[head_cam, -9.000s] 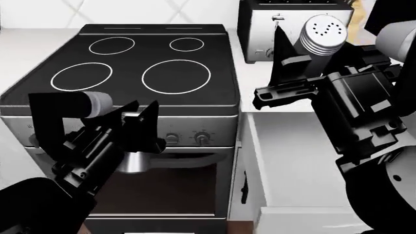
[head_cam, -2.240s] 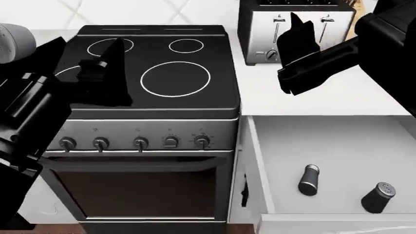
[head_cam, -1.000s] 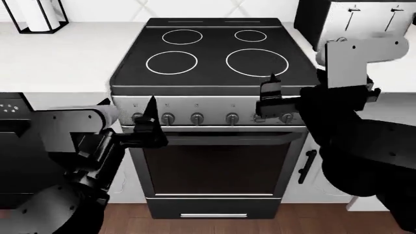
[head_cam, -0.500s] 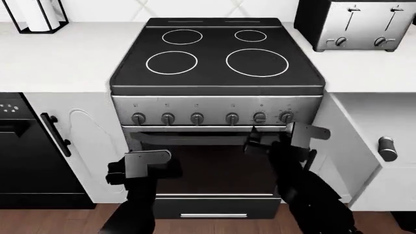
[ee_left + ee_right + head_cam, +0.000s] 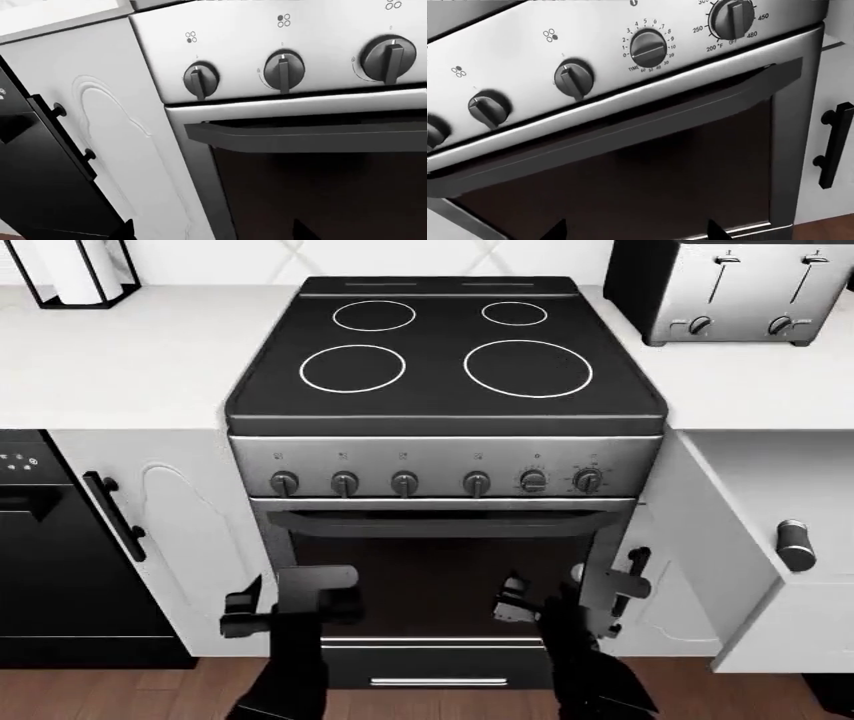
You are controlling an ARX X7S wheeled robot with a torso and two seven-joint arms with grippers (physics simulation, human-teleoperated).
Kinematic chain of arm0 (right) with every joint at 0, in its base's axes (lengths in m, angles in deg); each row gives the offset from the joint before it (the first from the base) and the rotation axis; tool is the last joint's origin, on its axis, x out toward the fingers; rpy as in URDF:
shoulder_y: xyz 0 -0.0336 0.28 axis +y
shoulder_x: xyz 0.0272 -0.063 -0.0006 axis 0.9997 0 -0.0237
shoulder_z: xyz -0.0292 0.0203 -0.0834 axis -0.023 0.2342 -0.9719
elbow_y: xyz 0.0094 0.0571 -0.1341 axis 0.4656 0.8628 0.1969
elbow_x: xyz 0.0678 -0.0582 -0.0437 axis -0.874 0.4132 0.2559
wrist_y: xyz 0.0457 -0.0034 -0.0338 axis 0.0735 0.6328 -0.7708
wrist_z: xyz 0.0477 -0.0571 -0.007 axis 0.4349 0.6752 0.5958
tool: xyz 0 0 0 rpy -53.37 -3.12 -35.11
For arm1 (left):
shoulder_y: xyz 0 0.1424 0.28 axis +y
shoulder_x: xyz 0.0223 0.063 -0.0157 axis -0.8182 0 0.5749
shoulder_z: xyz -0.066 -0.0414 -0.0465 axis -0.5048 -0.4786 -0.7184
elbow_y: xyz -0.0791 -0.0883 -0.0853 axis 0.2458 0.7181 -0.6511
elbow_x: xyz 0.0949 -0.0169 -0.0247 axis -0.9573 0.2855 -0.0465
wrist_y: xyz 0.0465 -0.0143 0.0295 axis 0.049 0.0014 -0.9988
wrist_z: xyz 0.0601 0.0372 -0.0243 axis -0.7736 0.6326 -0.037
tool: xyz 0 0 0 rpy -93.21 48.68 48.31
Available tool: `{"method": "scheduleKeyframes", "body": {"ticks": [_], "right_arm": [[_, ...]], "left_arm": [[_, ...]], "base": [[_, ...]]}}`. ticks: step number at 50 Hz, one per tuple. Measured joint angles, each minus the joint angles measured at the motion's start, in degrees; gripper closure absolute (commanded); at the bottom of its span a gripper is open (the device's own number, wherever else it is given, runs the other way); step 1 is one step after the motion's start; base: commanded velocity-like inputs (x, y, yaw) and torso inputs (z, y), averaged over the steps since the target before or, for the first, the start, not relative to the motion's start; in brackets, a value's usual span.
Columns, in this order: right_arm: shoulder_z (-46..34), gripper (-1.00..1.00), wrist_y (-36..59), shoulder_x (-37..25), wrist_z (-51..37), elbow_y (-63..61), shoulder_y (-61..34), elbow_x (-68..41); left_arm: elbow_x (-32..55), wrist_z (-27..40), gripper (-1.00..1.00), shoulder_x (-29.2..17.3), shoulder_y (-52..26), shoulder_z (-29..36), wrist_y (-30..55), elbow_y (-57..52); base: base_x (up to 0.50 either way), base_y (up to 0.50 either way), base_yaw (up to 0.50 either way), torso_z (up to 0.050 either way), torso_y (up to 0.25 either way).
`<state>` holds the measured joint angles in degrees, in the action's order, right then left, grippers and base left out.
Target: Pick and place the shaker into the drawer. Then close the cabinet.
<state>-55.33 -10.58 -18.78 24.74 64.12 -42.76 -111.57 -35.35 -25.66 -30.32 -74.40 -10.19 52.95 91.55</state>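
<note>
The drawer [image 5: 699, 530] stands pulled out at the right of the stove, partly cut off by the head view's edge. A small dark cylinder with a grey end, the shaker [image 5: 795, 545], lies inside it near the front wall. Both arms hang low in front of the oven door. My left gripper [image 5: 287, 600] is open and empty, well left of the drawer. My right gripper [image 5: 561, 595] is also open and empty, closer to the drawer but apart from it. In each wrist view only the two dark fingertips [image 5: 127, 231] [image 5: 558, 231] show, wide apart, facing the oven.
A black-topped stove [image 5: 447, 350] with a row of knobs [image 5: 404, 483] and a dark oven door [image 5: 441, 580] fills the middle. A toaster [image 5: 727, 290] stands back right. A black dishwasher [image 5: 54, 560] and a white cabinet door [image 5: 187, 540] are at the left; wood floor lies below.
Both arms have dropped from stove height to low in front of the oven door, and sank a little more in the last half second. The shaker has been put in the drawer, which has not moved.
</note>
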Motion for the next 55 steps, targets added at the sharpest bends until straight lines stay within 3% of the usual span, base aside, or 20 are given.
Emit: {"method": "scheduleKeyframes", "body": {"ticks": [23,37,55], "right_arm": [[20.0,-1.0,3.2,2.7,4.4,3.0,0.6,22.3],[28.7,-1.0,3.3,3.6,6.1,3.2,0.6,31.2],[33.9,-1.0,3.2,4.2,6.9,3.2,0.5,37.6]], "left_arm": [[-6.5,0.6,-1.0,0.1,-1.8,-2.2,-2.4,5.1],[-7.6,-0.4,-1.0,0.1,-1.8,-3.7,-2.2,5.5],[-8.8,-1.3,-1.0,0.1,-1.7,-5.6,-1.8,5.7]], "base": [[0.0,0.0,0.0,0.0,0.0],[0.0,0.49,0.0,0.0,0.0],[0.0,0.5,0.0,0.0,0.0]]}}
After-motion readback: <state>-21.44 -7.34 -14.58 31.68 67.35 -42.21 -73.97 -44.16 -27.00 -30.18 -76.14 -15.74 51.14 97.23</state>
